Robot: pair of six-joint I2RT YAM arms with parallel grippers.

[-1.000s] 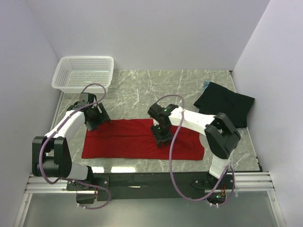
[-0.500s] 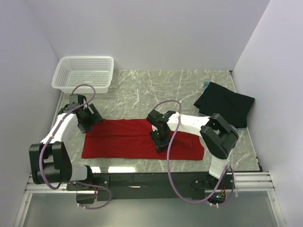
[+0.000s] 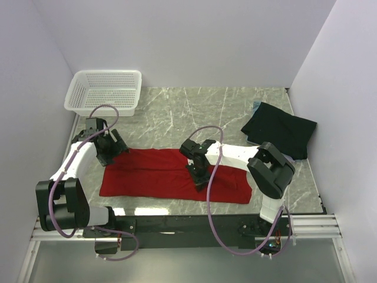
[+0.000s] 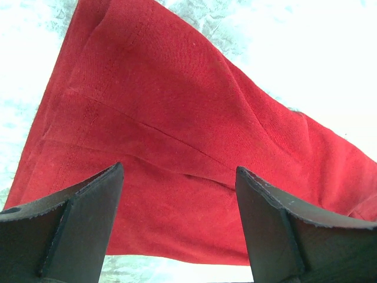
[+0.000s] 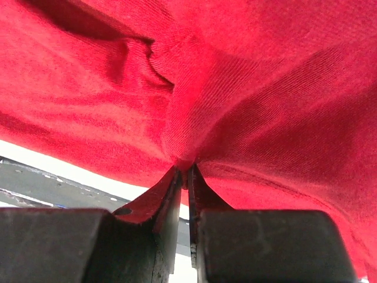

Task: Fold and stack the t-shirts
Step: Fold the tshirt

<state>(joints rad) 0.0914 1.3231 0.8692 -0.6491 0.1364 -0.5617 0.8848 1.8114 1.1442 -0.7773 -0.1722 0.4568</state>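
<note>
My right gripper (image 5: 187, 172) pinches the red t-shirt (image 3: 147, 177) mid-length, left gripper (image 4: 178, 174) spread; folding step, lift-over likely next.

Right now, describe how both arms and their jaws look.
Both arms have white links between bulky black joint housings: the left arm and the right arm. A thin purple cable loops loosely along each. The jaws are flat, dark, matte wedges.
</note>
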